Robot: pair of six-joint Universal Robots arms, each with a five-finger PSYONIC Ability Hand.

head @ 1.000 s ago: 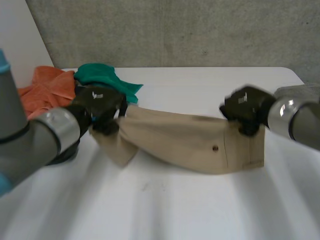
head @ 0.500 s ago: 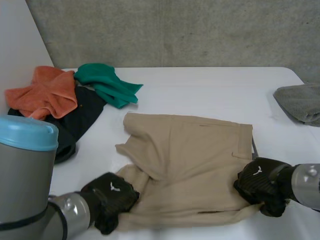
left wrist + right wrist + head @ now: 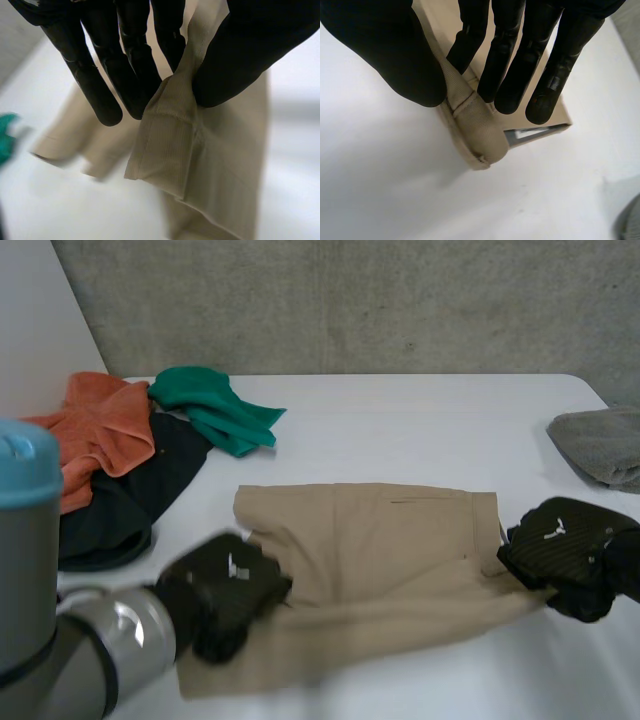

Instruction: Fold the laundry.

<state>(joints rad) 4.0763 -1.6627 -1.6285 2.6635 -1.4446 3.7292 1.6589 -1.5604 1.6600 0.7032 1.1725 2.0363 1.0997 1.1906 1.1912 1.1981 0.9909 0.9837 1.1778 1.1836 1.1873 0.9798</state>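
A white table (image 3: 400, 430) takes up most of the head view. Its far edge meets a rough grey concrete wall (image 3: 350, 300), and a plain white panel (image 3: 35, 330) stands along the table's left side. The tabletop is smooth and bare around the clothes.

A pair of beige shorts (image 3: 380, 540) lies partly lifted near the middle of the table, toward the near edge. Its near edge runs from one hand to the other. The left hand (image 3: 225, 590), on a grey arm with a light-blue cap (image 3: 25, 465), is at the shorts' near left corner. In the left wrist view it pinches a thick folded corner of the beige cloth between its thumb and fingers. The right hand (image 3: 565, 555) is at the shorts' right end. In the right wrist view it pinches a rolled hem of the cloth between its thumb and fingers, just above the white surface.

At the table's far left, an orange cloth (image 3: 95, 430) lies on a black cloth (image 3: 130, 490), with a green cloth (image 3: 210, 405) just beside them. A grey cloth (image 3: 600, 445) lies at the right edge, well apart from the shorts.
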